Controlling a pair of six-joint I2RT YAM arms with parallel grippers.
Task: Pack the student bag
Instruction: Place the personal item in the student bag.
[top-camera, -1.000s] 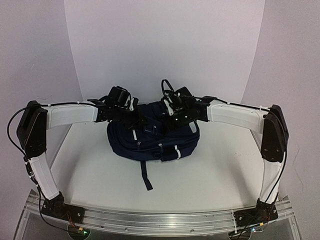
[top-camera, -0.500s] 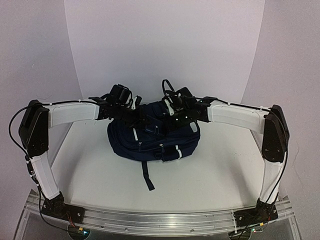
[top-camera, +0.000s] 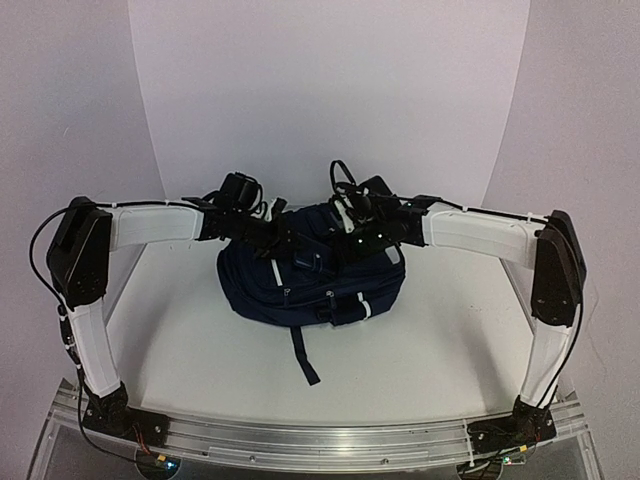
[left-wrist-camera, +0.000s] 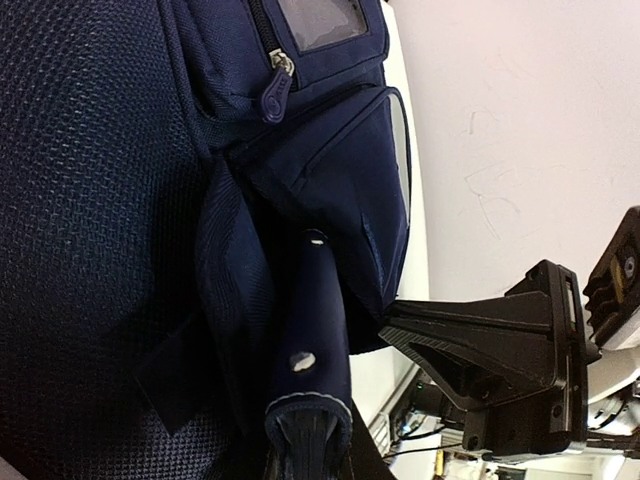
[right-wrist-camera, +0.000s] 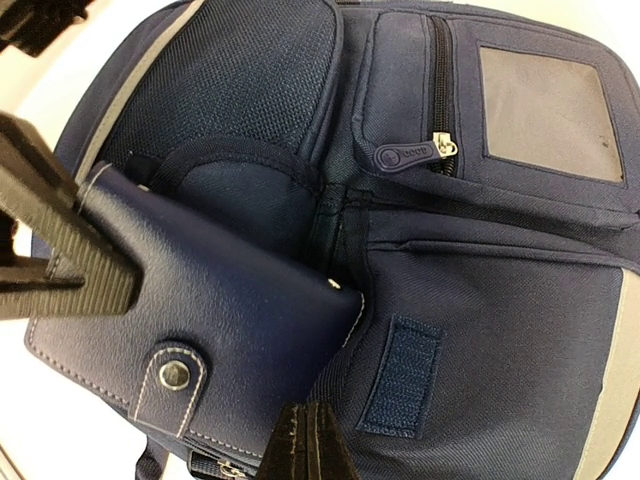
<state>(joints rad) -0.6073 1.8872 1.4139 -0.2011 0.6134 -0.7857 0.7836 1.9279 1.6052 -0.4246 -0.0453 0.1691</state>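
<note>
Left gripper (right-wrist-camera: 105, 280) is clamped on one end of a small navy stitched wallet (right-wrist-camera: 200, 320) with a metal snap. It holds the wallet over the front of the student bag (top-camera: 275, 290), a large navy fabric backpack with thin white stripes that lies on the white counter (top-camera: 440, 330) between the two arms. Right gripper (right-wrist-camera: 300, 445) has its fingers pressed together with nothing between them and sits just beside the wallet's near edge.

Over the last second the bag has slid and turned a little towards the robot's right. Its dark loose strap (top-camera: 305, 360) has swung along with it, and both arms have shifted the same way. My reading is that the push on the wallet is partly moving the bag rather than seating the wallet, so this step of packing is not finished.

From above, the arms hide the wallet only in part. The right wrist view shows its flat face, with its far corner at the bound rim of an open pocket (right-wrist-camera: 235, 185), next to a navy hook-and-loop patch (right-wrist-camera: 400, 375). The left wrist view shows the wallet edge-on, its tip against folds of fabric. Neither view settles whether the tip is inside the pocket.
</note>
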